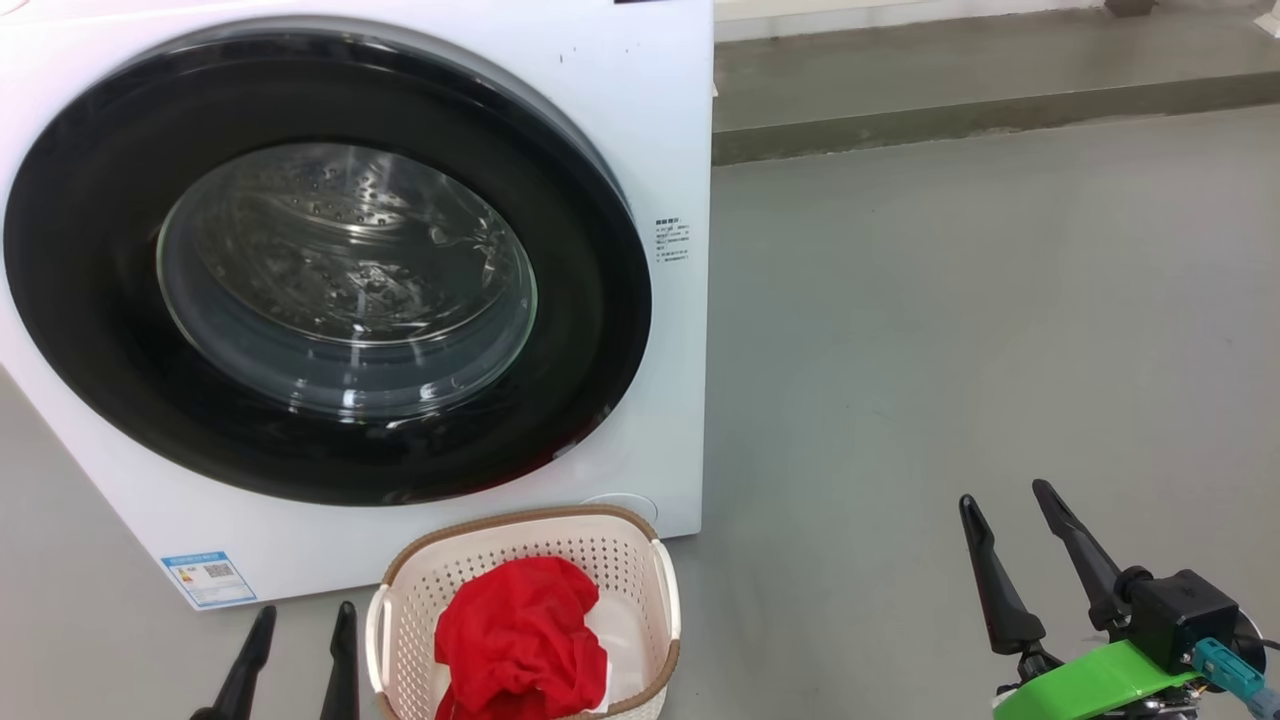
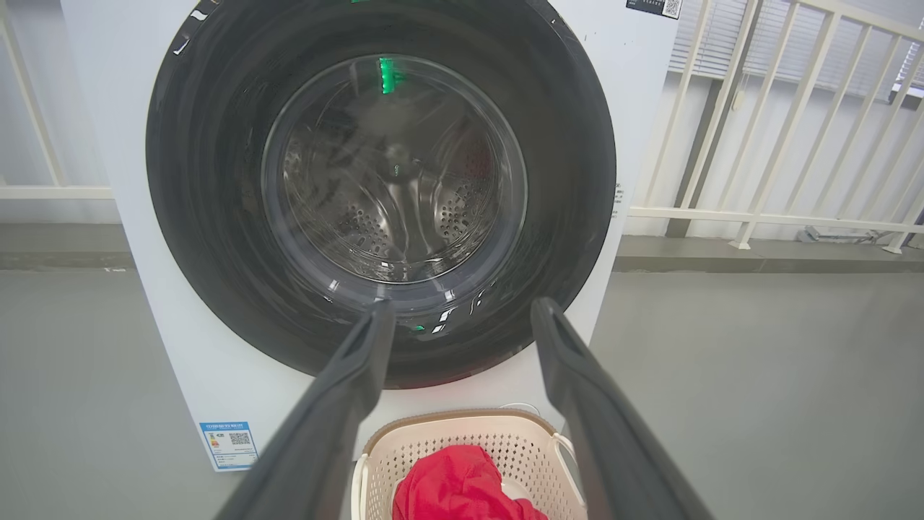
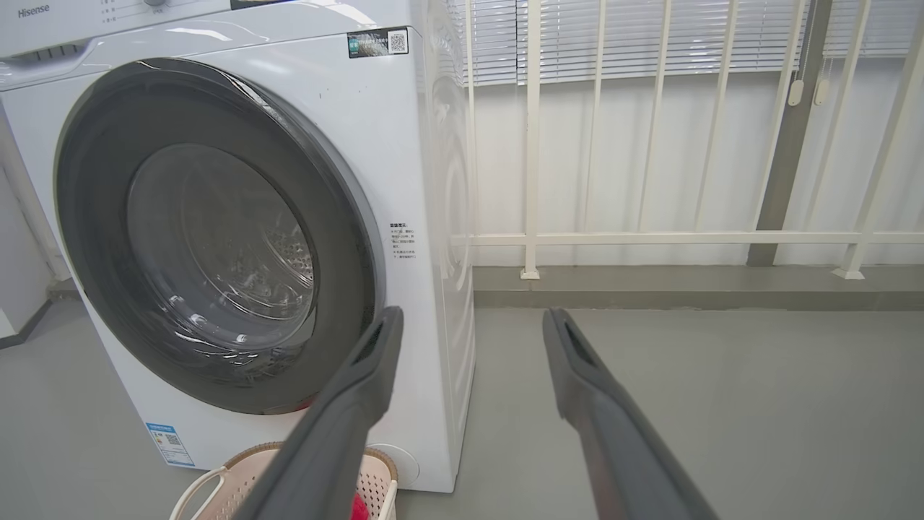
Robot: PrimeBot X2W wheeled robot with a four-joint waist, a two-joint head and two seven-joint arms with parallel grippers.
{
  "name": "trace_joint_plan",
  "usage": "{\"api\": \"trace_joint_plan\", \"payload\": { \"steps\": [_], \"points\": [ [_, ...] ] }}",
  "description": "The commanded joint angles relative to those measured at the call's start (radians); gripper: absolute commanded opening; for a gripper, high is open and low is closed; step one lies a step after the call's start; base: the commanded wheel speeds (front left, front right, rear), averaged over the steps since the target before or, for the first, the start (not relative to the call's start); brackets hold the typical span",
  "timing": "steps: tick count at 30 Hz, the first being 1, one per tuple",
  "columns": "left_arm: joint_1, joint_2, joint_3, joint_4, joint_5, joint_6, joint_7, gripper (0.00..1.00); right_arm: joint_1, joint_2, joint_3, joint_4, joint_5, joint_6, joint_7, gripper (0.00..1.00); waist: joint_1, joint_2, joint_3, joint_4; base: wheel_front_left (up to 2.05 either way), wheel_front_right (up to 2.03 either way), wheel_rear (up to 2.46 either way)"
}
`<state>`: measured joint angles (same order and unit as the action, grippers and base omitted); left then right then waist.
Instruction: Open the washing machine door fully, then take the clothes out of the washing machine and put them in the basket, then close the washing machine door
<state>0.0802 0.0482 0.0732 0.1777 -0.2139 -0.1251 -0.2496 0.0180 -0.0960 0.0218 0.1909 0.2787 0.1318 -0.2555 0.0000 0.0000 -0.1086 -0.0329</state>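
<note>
The white washing machine (image 1: 640,120) (image 3: 375,144) stands at the left, its black-rimmed round door (image 1: 330,270) (image 2: 382,180) (image 3: 209,238) shut flat against the front. Through the glass the steel drum looks bare. The cream basket (image 1: 525,620) (image 2: 469,462) (image 3: 216,484) sits on the floor below the door, holding the red and white clothes (image 1: 520,640) (image 2: 462,487). My left gripper (image 1: 300,625) (image 2: 462,310) is open just left of the basket, pointing at the door's lower rim. My right gripper (image 1: 1005,495) (image 3: 469,318) is open over bare floor at the right, holding nothing.
Grey floor (image 1: 950,330) spreads to the right of the machine. A raised concrete step (image 1: 980,110) runs along the back, with a white railing (image 3: 650,231) and blinds behind it.
</note>
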Motion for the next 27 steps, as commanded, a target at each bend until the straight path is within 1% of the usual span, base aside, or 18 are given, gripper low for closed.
{"api": "trace_joint_plan", "payload": {
  "steps": [1, 7, 8, 12, 14, 15, 16, 18, 19, 22, 27],
  "points": [
    [-0.024, 0.009, 0.038, -0.026, 0.0, -0.006, -0.012, 1.0, -0.021, -0.012, 0.022, -0.029, -0.013, -0.001, -0.006, 1.0, 0.0, 0.0, -0.001, 0.0, 0.0, 0.0, 0.0],
    [-0.018, 0.008, 0.039, -0.034, 0.008, -0.006, -0.012, 1.0, -0.016, -0.017, 0.017, -0.032, -0.013, -0.001, -0.006, 1.0, 0.0, 0.0, 0.001, 0.002, 0.0, 0.0, 0.0],
    [0.002, 0.0, 0.005, -0.005, 0.003, 0.0, 0.0, 0.0, 0.0, 0.0, -0.004, -0.001, 0.0, 0.0, 0.0, 0.0, 0.0, 0.0, 0.001, 0.002, 0.0, 0.0, 0.0],
    [0.009, -0.01, -0.004, 0.049, 0.0, 0.001, 0.004, 0.0, 0.022, 0.015, -0.003, 0.05, 0.005, 0.0, 0.001, 0.0, 0.0, 0.0, 0.001, 0.002, 0.0, 0.0, 0.0],
    [0.003, -0.01, -0.001, 0.053, -0.021, 0.001, 0.013, 0.0, 0.019, 0.015, -0.005, 0.052, 0.026, 0.0, 0.008, 0.0, 0.0001, 0.0, 0.002, 0.002, 0.0, 0.0, 0.0],
    [0.001, -0.01, 0.0, 0.054, -0.032, 0.001, 0.016, 0.0, 0.017, 0.016, -0.006, 0.053, 0.036, 0.0, 0.011, 0.0, 0.0004, 0.0, 0.003, 0.003, 0.0, 0.0, 0.0],
    [-0.002, -0.01, 0.001, 0.053, -0.055, 0.001, 0.023, 0.0, 0.015, 0.016, -0.009, 0.052, 0.058, 0.0, 0.017, 0.0, 0.0017, 0.0, 0.004, 0.003, 0.0, 0.0, 0.0],
    [-0.004, -0.009, 0.002, 0.052, -0.078, 0.001, 0.028, 0.0, 0.014, 0.017, -0.011, 0.05, 0.079, 0.0, 0.023, 0.0, 0.0022, 0.0, 0.005, 0.004, 0.0, 0.0, 0.0],
    [-0.004, -0.009, 0.002, 0.052, -0.078, 0.001, 0.028, 0.0, 0.014, 0.017, -0.011, 0.05, 0.079, 0.0, 0.023, 0.0, 0.0022, 0.0, 0.005, 0.004, 0.0, 0.0, 0.0],
    [-0.007, -0.009, 0.002, 0.051, -0.112, 0.001, 0.036, 0.0, 0.011, 0.017, -0.014, 0.05, 0.111, 0.0, 0.032, 0.0, 0.0004, 0.0, 0.009, 0.005, 0.0, 0.0, 0.0],
    [-0.015, -0.009, 0.002, 0.051, -0.168, 0.0, 0.049, 0.0, 0.004, 0.019, -0.019, 0.05, 0.164, 0.0, 0.046, 0.0, 0.0, 0.0, 0.015, 0.006, 0.0, 0.0, 0.0]
  ]
}}
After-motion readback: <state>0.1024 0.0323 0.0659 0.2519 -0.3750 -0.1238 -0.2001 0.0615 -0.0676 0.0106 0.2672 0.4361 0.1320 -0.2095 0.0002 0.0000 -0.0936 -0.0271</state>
